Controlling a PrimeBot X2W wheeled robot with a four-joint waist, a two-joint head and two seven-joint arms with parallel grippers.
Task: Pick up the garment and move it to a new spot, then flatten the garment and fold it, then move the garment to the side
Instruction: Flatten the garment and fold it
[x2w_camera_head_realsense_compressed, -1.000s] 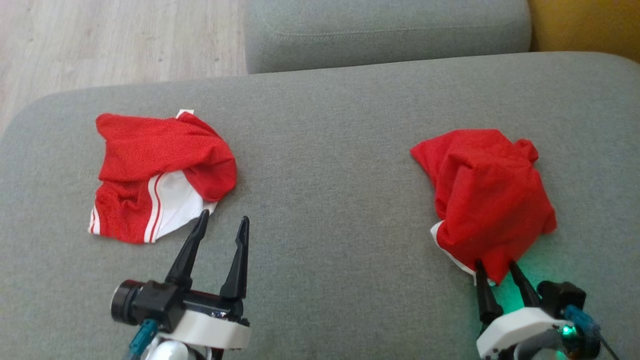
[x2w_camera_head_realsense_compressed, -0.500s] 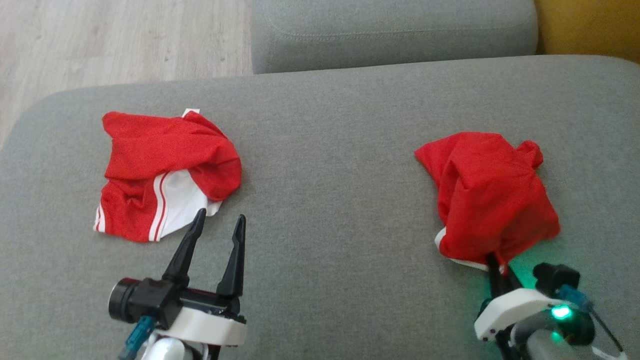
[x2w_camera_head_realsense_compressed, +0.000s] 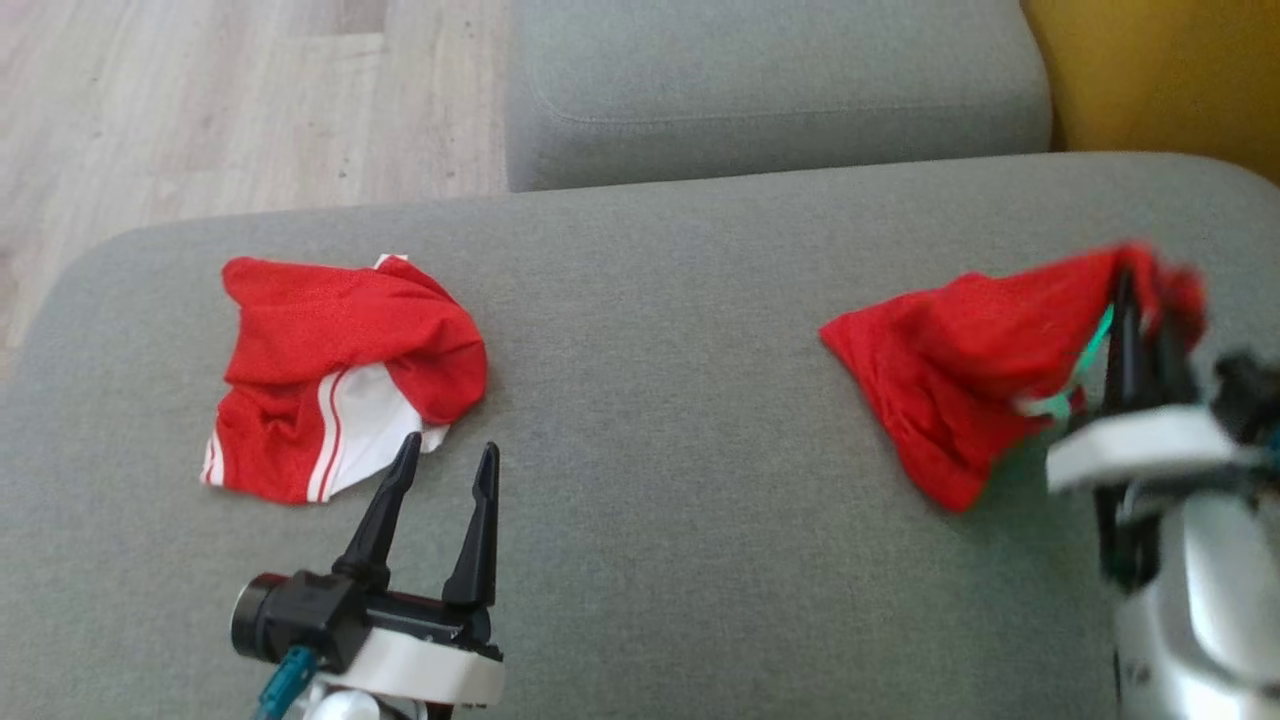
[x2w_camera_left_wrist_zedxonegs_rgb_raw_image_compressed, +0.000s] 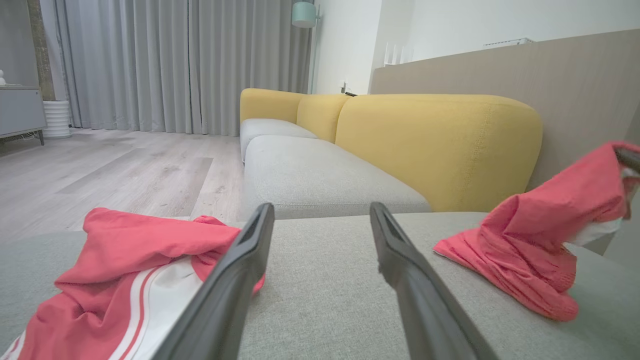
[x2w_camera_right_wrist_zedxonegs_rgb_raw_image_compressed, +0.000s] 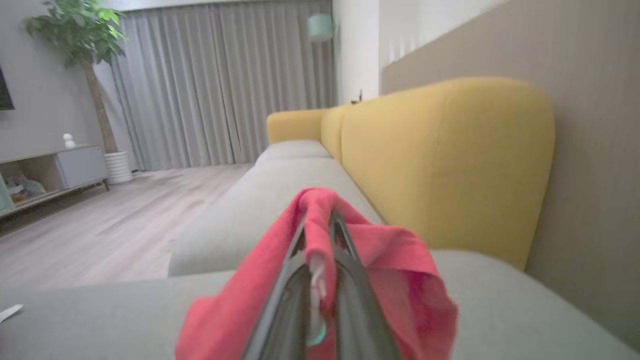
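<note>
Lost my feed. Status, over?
Right hand shut on plain red fabric garment, one end raised off grey sofa cushion. Left hand open, idle. Red-and-white striped cloth lies apart; nothing blocking.

Place: home living room
Seating: grey and yellow sofa (x2w_camera_left_wrist_zedxonegs_rgb_raw_image_compressed: 440, 145), centre right
Window: long grey curtains (x2w_camera_right_wrist_zedxonegs_rgb_raw_image_compressed: 225, 90), upper left
Corner: potted plant (x2w_camera_right_wrist_zedxonegs_rgb_raw_image_compressed: 75, 35), wood floor (x2w_camera_right_wrist_zedxonegs_rgb_raw_image_compressed: 125, 225)

The red garment (x2w_camera_head_realsense_compressed: 965, 390), with a sliver of white trim showing, is at the right side of the grey sofa seat (x2w_camera_head_realsense_compressed: 680, 420). One edge is raised, pinched tight between the jaws of the right gripper (x2w_camera_head_realsense_compressed: 1140, 290). From there the cloth slopes down in creased folds to a bunched end resting on the seat.
</note>
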